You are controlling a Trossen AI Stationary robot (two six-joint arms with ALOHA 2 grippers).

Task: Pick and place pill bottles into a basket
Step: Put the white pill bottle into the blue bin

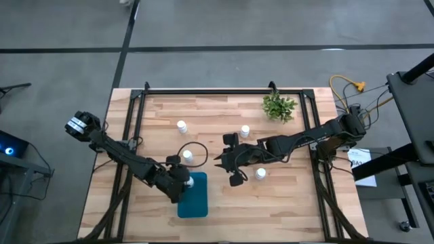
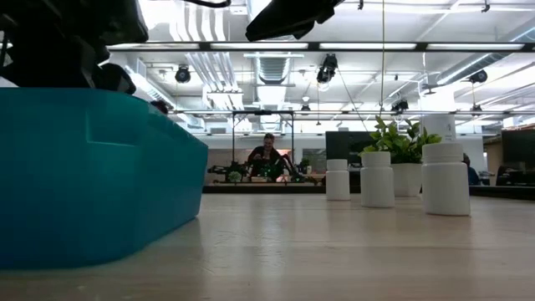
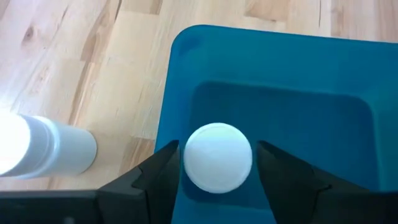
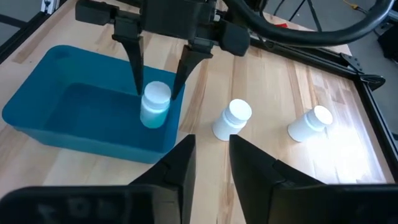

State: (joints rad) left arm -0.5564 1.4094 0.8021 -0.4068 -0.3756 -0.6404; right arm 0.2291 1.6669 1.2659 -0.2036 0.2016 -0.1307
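Observation:
The teal basket [image 1: 196, 202] sits near the table's front edge, left of centre. One white pill bottle [image 4: 155, 104] stands upright inside it at its far end. My left gripper [image 3: 217, 155] is open; its fingers stand on either side of that bottle's cap [image 3: 217, 157], with a thin gap on each side. My right gripper [image 4: 211, 140] hovers just right of the basket, its fingers a little apart with nothing between them. Other pill bottles stand on the wood: one [image 1: 188, 156] just beyond the basket, one [image 1: 182, 126] farther back, and two [image 1: 245, 131] [image 1: 260, 173] by the right arm.
A small green plant [image 1: 279, 106] stands at the far right of the table. A black cable loop [image 1: 196, 146] hangs by the left arm. Black frame rails [image 1: 135, 115] run along the table's sides. A person [image 2: 267, 155] sits in the room beyond.

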